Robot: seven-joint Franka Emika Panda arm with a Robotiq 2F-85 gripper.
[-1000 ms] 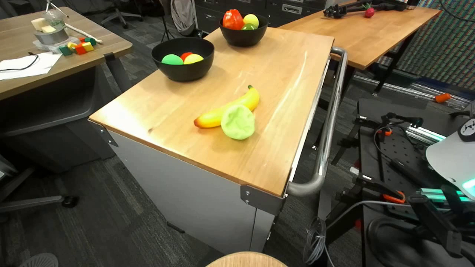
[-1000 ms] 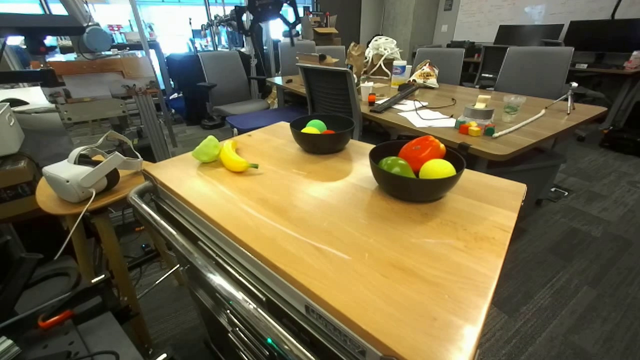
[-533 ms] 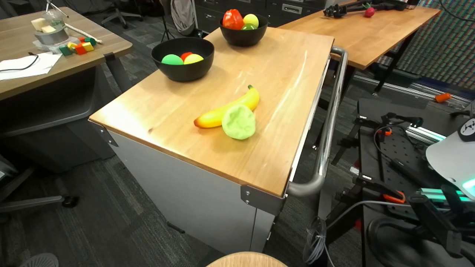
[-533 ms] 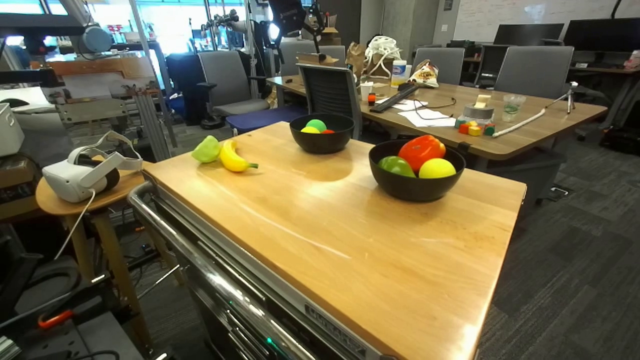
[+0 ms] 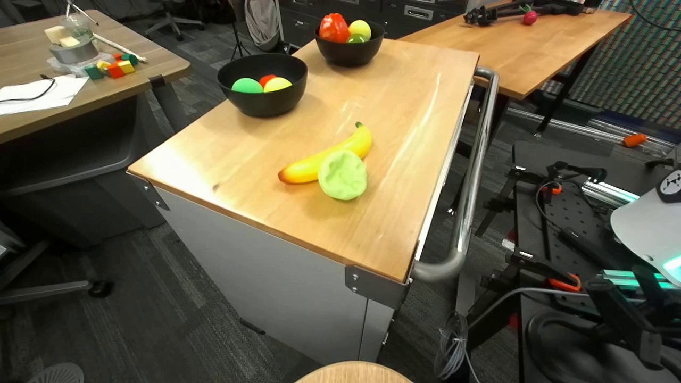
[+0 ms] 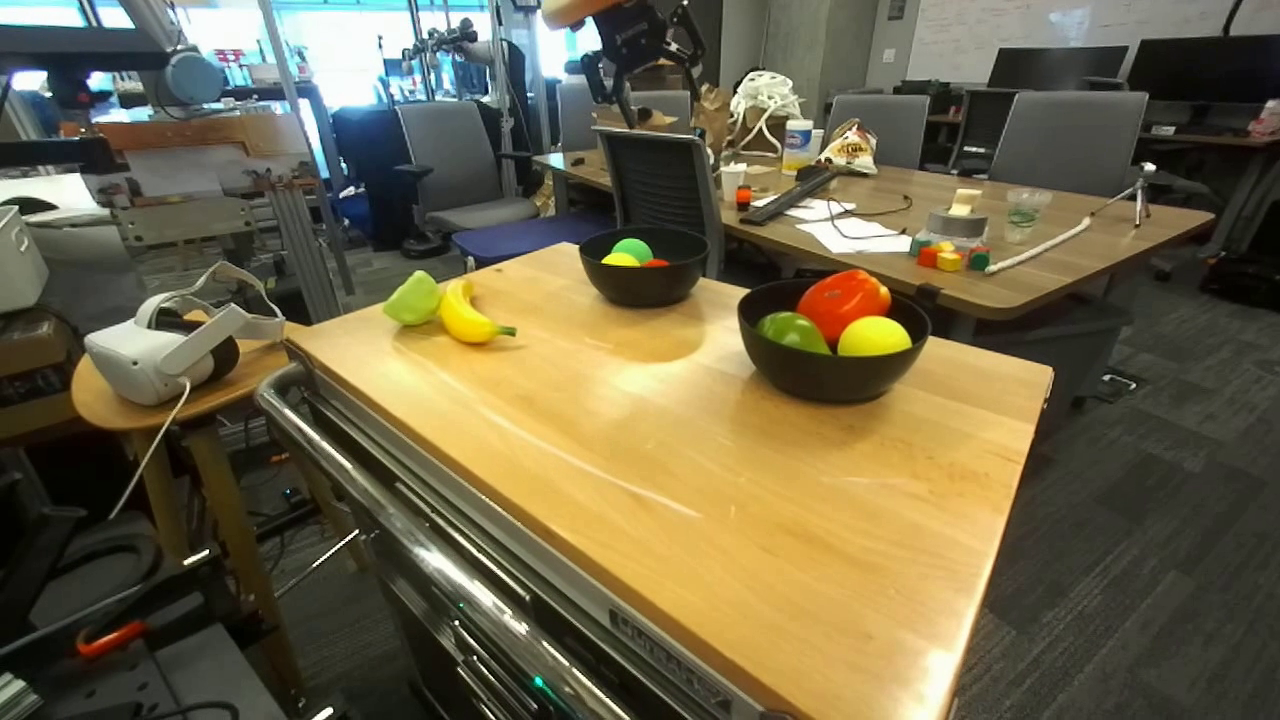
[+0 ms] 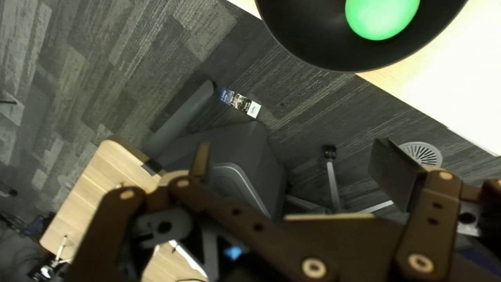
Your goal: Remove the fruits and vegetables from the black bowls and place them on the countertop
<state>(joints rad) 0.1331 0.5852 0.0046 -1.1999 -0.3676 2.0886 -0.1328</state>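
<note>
The first bowl (image 5: 263,103), plain and black, stands on the light wood table (image 6: 620,450), and three round pieces show close together inside it: a bright green piece (image 5: 247,85), a yellow piece (image 5: 277,84) and a red piece (image 5: 267,78). The gripper (image 7: 297,168) hangs apart from the first bowl and higher than its rim, its jaws standing wide apart. In the wrist view the bowl is cut off by the top edge, with the bright green piece inside it, and dark carpet (image 7: 305,117) shows between the bowl and the gripper. How far to the side of the first bowl the gripper hangs cannot be told.

On one side of the first bowl, well apart from it, a yellow banana (image 6: 466,318) and a pale green cabbage (image 6: 413,299) lie directly on the table just beside each other, the banana nearer to the bowl; whether the two touch cannot be told. On the other side of the first bowl, and near it, stands the second bowl (image 6: 835,382), also black, holding a red pepper-shaped piece (image 6: 845,303), a lemon-yellow piece (image 6: 875,338) and a dark green piece (image 6: 793,332). The pepper-shaped piece rises above the rim.

A metal rail handle (image 5: 475,170) runs along the table edge opposite the first bowl. Well apart from the first bowl, past the cabbage, a white headset (image 6: 140,360) sits on a round stool (image 6: 255,365).
</note>
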